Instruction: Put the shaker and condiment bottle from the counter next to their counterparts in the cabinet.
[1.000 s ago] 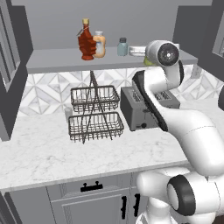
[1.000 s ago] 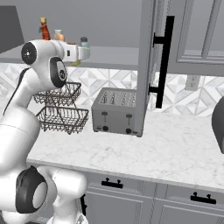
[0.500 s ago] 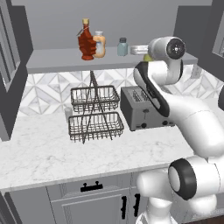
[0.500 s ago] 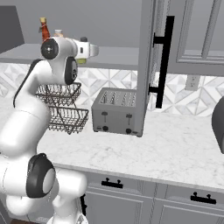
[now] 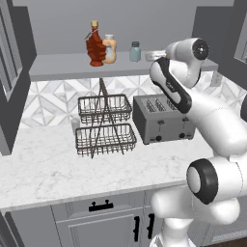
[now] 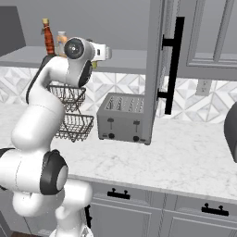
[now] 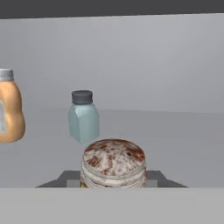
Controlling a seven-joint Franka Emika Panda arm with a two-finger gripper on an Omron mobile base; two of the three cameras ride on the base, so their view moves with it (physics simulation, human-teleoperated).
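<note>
**Left base view.** Note the claw (image 5: 151, 56) at the level of the cabinet shelf (image 5: 58, 66), with the teal-grey shaker (image 5: 135, 51) just to its left. Farther left of the claw, find the orange bottle (image 5: 110, 48) and, touching or nearly touching it, the condiment bottle (image 5: 95, 45), already shelved. Expect a knock-on risk: with a sideways overshoot, contact with the teal-grey shaker and then a push into the two bottles.

**Right base view.** See the claw (image 6: 104, 53) well above the surface (image 6: 194, 157) and above the toaster (image 6: 121, 121). Treat a slipped grip here as a long drop onto hard stone-pattern or metal (grip detail too small to judge from this angle).

**Hand view.** Confirm the claw (image 7: 113, 177) pinching the shaker (image 7: 113, 162) from both sides below its cap. Note the short cylindrical body and the domed, speckled, matte cap. Ahead of the claw and slightly left, find the teal-grey shaker (image 7: 83, 117): smooth, translucent-looking, shouldered, flat dark cap. At far left, see the condiment bottle (image 7: 9, 113), rounded and glossy. Beware of release before base contact with the flat, smooth shelf: likely tipping or rolling. Keep clearance on the left during approach.
</note>
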